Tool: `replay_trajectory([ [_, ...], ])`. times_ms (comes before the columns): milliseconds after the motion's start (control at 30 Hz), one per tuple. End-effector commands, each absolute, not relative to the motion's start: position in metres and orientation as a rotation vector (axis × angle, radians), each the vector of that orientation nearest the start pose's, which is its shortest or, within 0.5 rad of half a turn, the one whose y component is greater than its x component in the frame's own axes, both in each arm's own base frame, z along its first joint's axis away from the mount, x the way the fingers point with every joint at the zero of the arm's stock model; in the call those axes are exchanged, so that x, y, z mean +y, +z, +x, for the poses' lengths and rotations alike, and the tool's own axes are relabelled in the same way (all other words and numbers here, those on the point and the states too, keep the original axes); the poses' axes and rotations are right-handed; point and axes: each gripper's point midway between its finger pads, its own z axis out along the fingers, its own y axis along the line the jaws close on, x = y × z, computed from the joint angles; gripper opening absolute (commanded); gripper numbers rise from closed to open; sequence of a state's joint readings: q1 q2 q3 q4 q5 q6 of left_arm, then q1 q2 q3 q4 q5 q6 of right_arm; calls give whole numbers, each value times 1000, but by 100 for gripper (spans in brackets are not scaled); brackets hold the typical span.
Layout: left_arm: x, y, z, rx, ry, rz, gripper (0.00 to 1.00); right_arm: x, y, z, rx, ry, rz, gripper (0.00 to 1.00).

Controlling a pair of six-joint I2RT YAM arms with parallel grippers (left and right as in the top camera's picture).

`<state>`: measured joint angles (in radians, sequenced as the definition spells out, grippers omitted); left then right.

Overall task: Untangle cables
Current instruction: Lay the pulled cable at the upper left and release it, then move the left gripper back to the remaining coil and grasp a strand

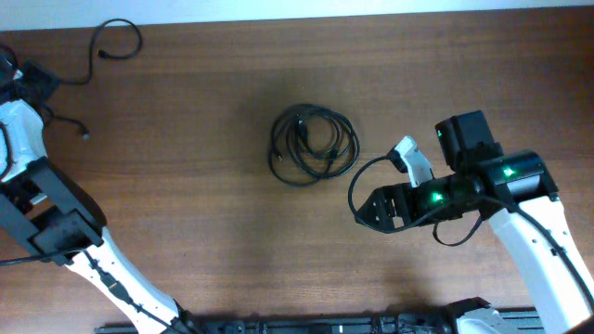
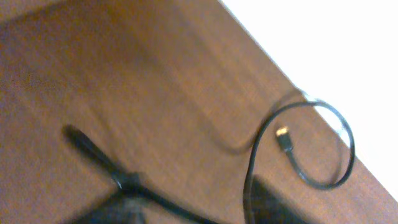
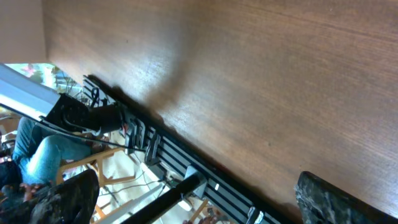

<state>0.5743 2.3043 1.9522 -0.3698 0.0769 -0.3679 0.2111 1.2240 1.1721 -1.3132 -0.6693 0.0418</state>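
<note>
We are seeing the coiled bundle of cables point(image 1: 314, 147) lying apart from the right pincer point(image 1: 364, 211), up-left of its tips. Its fingers point(image 3: 329, 199) are standing wide apart, gripping nothing. Only the left wrist view is showing up close a loose plug end point(image 2: 285, 140) ahead of the left pincer point(image 1: 32, 79); that pincer is partly open.

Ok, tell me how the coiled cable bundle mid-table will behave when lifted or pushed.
Probably floppy: the coiled bundle is thin cord in loose overlapping loops, so it should sag and unwind when lifted. Likely light, so a push would slide it across the wooden table rather than roll it.
</note>
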Motion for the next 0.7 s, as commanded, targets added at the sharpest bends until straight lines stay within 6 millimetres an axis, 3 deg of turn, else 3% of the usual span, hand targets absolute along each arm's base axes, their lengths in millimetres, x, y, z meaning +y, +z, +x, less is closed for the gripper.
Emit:
replay_trajectory([
  [0,332,132,553,1991,-3,-950,6,152,203,200,2828,1015,-300,99],
  [33,326,144,566,1954,-44,-893,0,153,203,201,2821,1014,-303,98],
  [167,287,211,616,1747,-180,-599,0,153,201,202,2833,1015,-298,99],
  [233,268,225,628,1705,-185,-543,0,153,201,202,2832,1015,-299,99],
  [333,249,204,640,1759,-117,-526,0,153,200,204,2829,1014,-299,99],
  [400,252,176,638,1837,-21,-535,8,153,200,204,2833,1015,-298,98],
  [433,263,149,628,1921,81,-566,20,153,199,205,2842,1018,-282,99],
  [467,276,123,615,2000,185,-611,49,154,197,205,2854,1021,-259,99],
  [500,286,104,603,2069,242,-627,53,154,196,206,2863,1022,-255,99],
  [567,301,89,582,2138,255,-682,67,154,193,207,2874,1023,-251,99],
  [667,314,97,569,2147,196,-698,68,154,190,208,2890,1025,-243,99],
])
